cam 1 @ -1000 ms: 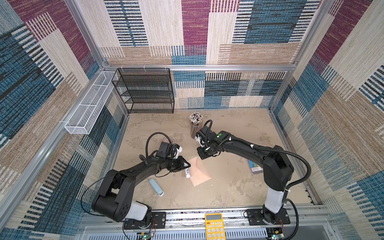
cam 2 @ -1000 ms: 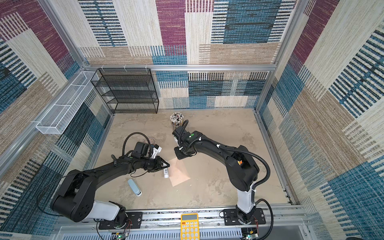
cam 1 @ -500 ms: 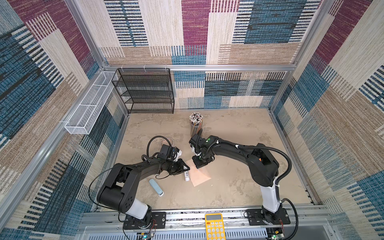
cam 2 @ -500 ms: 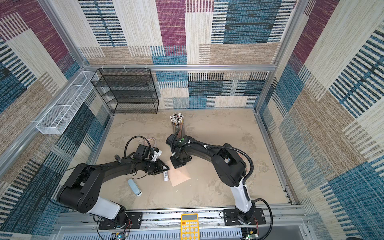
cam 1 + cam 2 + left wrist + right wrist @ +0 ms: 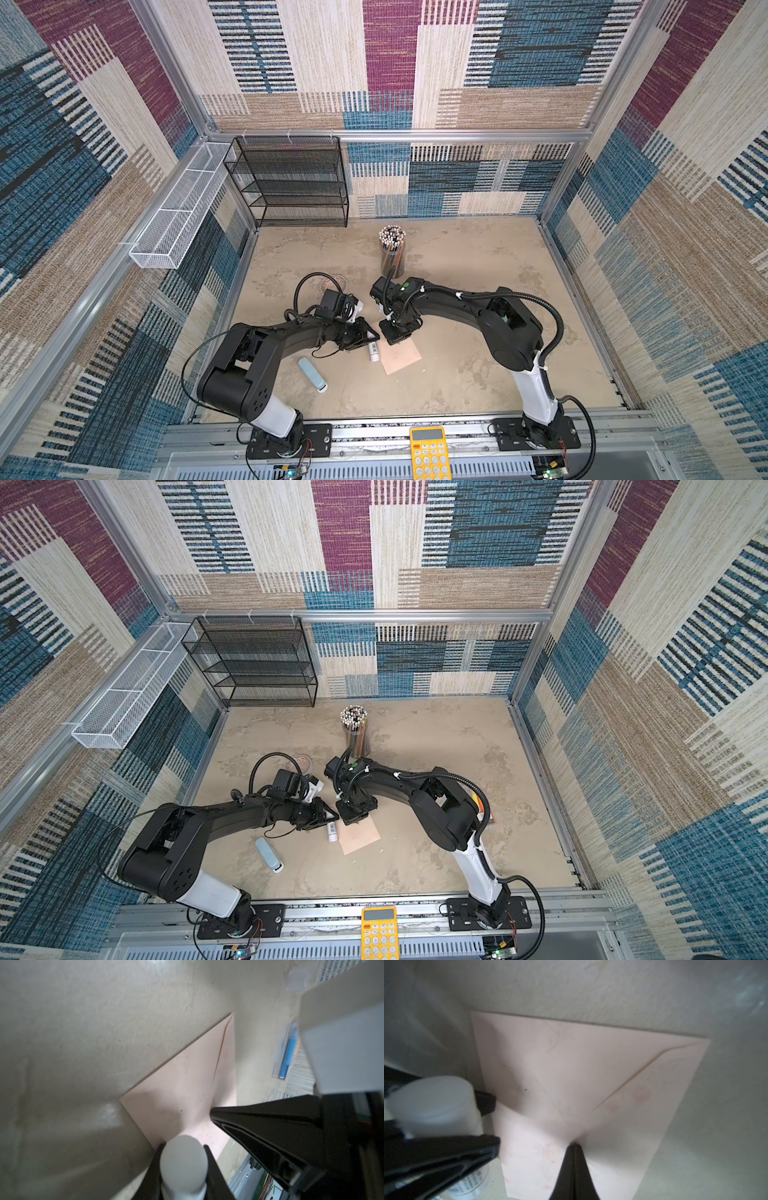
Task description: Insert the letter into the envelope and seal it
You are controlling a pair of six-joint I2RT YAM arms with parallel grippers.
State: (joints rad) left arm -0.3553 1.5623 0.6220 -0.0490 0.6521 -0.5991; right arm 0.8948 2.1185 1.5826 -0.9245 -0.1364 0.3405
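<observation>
My left hand pinches a glue stick across its body, just beside the envelope's edge and, as far as I can tell, off the paper. The envelope lies flat on the table ahead of both sets of fingertips, its flap folded down. My right hand is empty, with its fingers pressed together and the tip bearing down on the flap's point.

The letter itself doesn't show. A faint floral print comes through the paper, so I judge it is inside and I'm on the sealing step. Next I'd rub outward along both slanted edges, pressing straight down so the envelope doesn't skid, and keep the glue stick clear.

The flap's point aims back at my right wrist, and its fold is on the edge farthest from that hand. The envelope looks nearly square. Its long axis seems to run away from my right fingertips, though I can't be sure.
</observation>
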